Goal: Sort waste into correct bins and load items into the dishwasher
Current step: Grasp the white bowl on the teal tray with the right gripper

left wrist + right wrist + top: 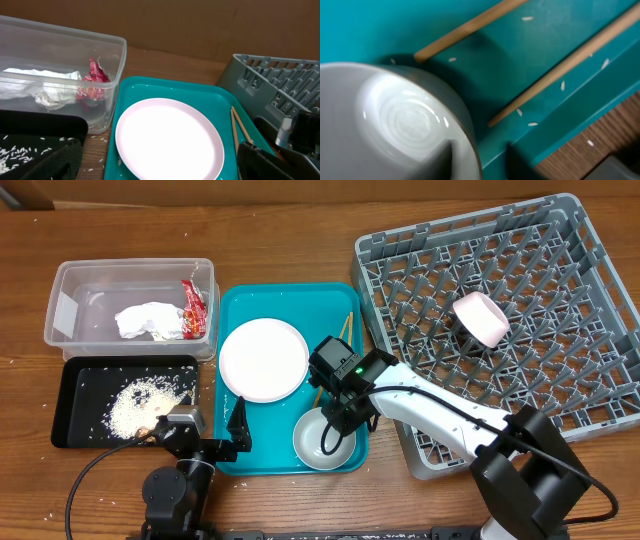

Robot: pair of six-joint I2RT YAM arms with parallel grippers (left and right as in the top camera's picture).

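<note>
My right gripper [335, 430] [480, 160] is closing on the rim of the greyish-white bowl [310, 435] [395, 115] on the teal tray [235, 300], one finger inside and one outside. Chopsticks [347, 328] [560, 67] lie beside it. The pale plate [263, 360] [170, 137] lies on the same tray. My left gripper [225, 442] [160, 165] is open and empty at the tray's front left. The pink bowl [481, 318] sits in the grey rack [560, 330]. The clear tub [90, 285] holds the napkin [145, 320] and the red wrapper [192, 308]. The white cup is out of view.
The black tray [85, 380] at the front left holds a heap of rice [140, 405]. Loose grains lie on the teal tray and on the wood by it. The rack's near wall [280, 80] stands right beside the teal tray.
</note>
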